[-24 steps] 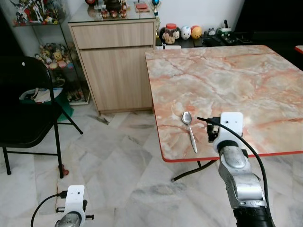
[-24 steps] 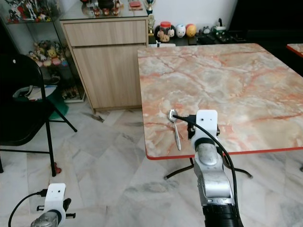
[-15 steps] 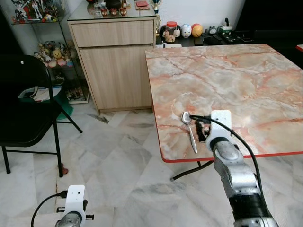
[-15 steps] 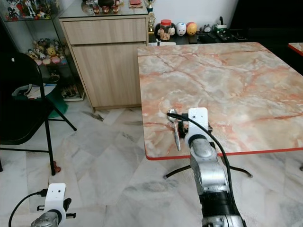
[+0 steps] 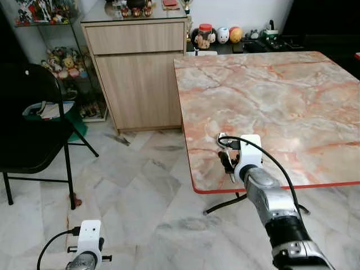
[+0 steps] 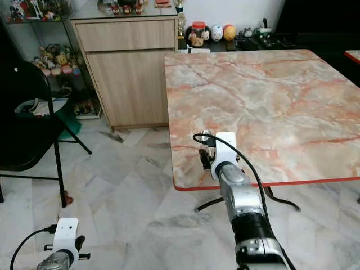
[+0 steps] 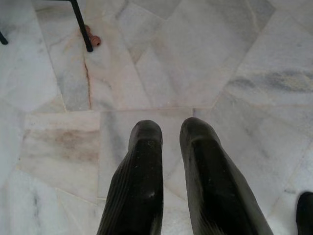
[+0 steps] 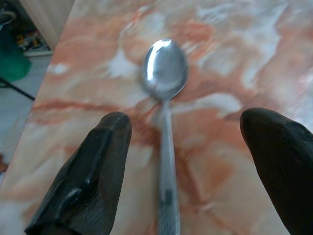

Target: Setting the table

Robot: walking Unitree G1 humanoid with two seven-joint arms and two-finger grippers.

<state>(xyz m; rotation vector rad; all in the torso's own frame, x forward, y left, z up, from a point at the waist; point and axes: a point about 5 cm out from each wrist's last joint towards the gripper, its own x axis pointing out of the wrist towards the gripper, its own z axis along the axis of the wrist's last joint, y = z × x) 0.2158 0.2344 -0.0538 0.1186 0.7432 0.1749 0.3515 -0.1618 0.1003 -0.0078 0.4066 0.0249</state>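
A metal spoon (image 8: 164,68) lies on the pink marble table (image 5: 270,95) near its front left corner, with the bowl pointing away from me. My right gripper (image 8: 186,161) is open just above the table, one black finger on either side of the spoon's handle. From the head view, the right gripper (image 5: 226,162) covers most of the handle and leaves the spoon's bowl (image 5: 221,136) showing. My left gripper (image 7: 168,142) hangs idle over the floor, fingers close together and holding nothing.
A black folding chair (image 5: 28,124) stands to the left on the marble floor. A wooden cabinet (image 5: 138,73) sits behind the table's left corner, beside a glass case of figurines (image 5: 62,62). Jars and toys (image 5: 219,36) line a low shelf behind the table.
My right gripper has moved left and down over the table, from beside the spoon to straddling its handle. The left arm has not moved.
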